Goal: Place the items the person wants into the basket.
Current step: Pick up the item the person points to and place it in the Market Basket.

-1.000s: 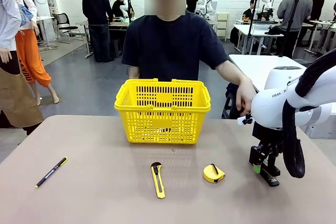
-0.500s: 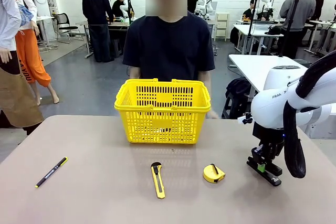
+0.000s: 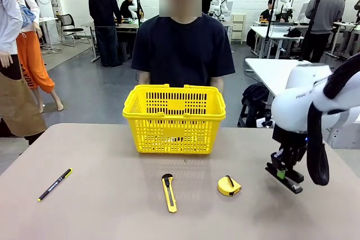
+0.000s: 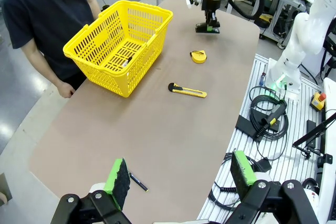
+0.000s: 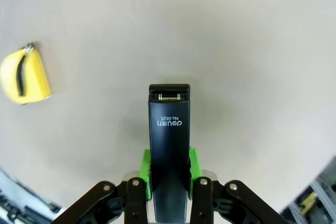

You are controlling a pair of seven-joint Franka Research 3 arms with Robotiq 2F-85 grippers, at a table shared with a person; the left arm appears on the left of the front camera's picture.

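Holding a black desk stapler [image 5: 169, 140] tight between the green pads of the right gripper [image 3: 281, 173], tilted, a little above the beige table top [image 3: 101, 212] at its right side. Near on the left, lying flat: a small rounded yellow tape measure [image 3: 229, 185]. Farther back, in the middle: a bright yellow slotted plastic basket [image 3: 174, 133], just in front of the person [image 3: 183, 49]. Left gripper [image 4: 181, 174] spread wide, holding nothing, high over the table edge.

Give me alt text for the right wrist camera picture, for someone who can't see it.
The right gripper clamps a black stapler between its green pads, with the tan table behind it. A yellow tape measure lies on the table at the picture's left.
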